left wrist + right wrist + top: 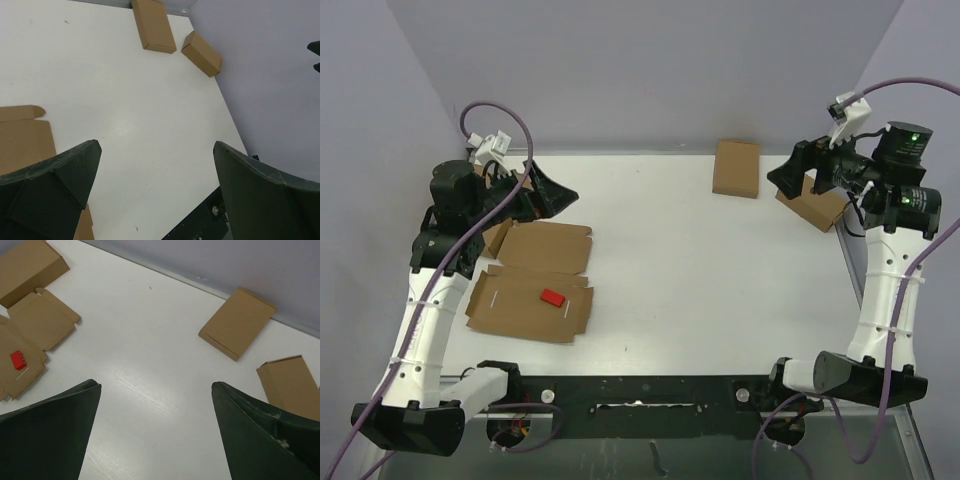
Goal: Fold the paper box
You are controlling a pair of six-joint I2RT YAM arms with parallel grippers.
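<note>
The paper box [535,280] lies unfolded and flat on the white table at the left, lid panel and side flaps spread out. A small red block [552,297] rests on its near panel. The box also shows in the right wrist view [35,330] and at the left edge of the left wrist view [22,137]. My left gripper [556,195] hovers open and empty above the table just beyond the box's far edge; in its own view the gripper [156,150] frames bare table. My right gripper [786,180] is open and empty at the far right, and its own view [155,387] shows the same.
Two small folded cardboard boxes sit at the back right, one flat [736,167] and one [820,205] under my right wrist. A larger folded box [30,267] sits at the back left, near my left arm. The purple wall [640,70] closes the back.
</note>
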